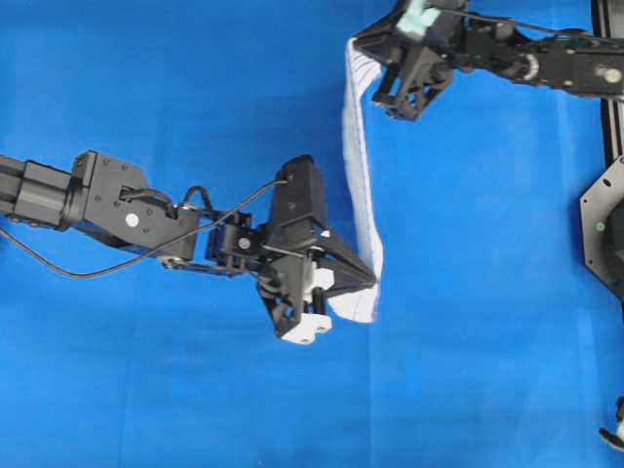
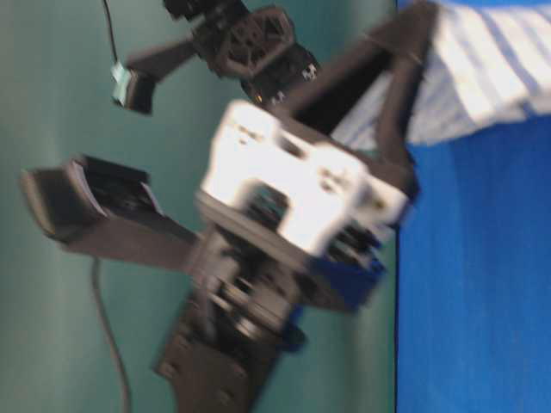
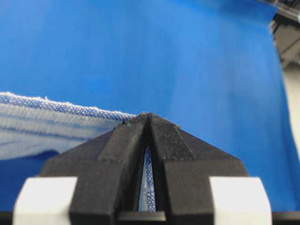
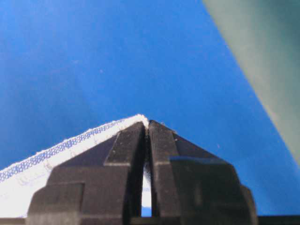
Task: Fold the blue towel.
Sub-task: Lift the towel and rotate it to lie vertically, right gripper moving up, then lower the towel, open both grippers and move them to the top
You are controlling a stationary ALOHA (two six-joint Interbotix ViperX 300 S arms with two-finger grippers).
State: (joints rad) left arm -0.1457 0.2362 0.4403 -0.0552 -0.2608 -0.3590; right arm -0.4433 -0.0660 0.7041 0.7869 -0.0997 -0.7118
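Note:
The blue towel [image 1: 357,175], white with thin blue stripes, shows from overhead as a narrow strip stretched between both grippers. My left gripper [image 1: 372,282] is shut on its near end; in the left wrist view the striped hem [image 3: 148,187] is pinched between the jaws and the towel [image 3: 47,122] runs off to the left of the left gripper [image 3: 149,115]. My right gripper [image 1: 363,45] is shut on the far end; its wrist view shows the towel's corner [image 4: 56,152] clamped at the right gripper [image 4: 147,123]. At table level the towel [image 2: 491,69] is blurred behind the left gripper [image 2: 420,21].
A plain blue covering [image 1: 195,390] lies over the whole table. A black rail [image 1: 610,88] and a black mount [image 1: 604,224] stand at the right edge. A green wall [image 2: 52,103] lies beyond the table's edge.

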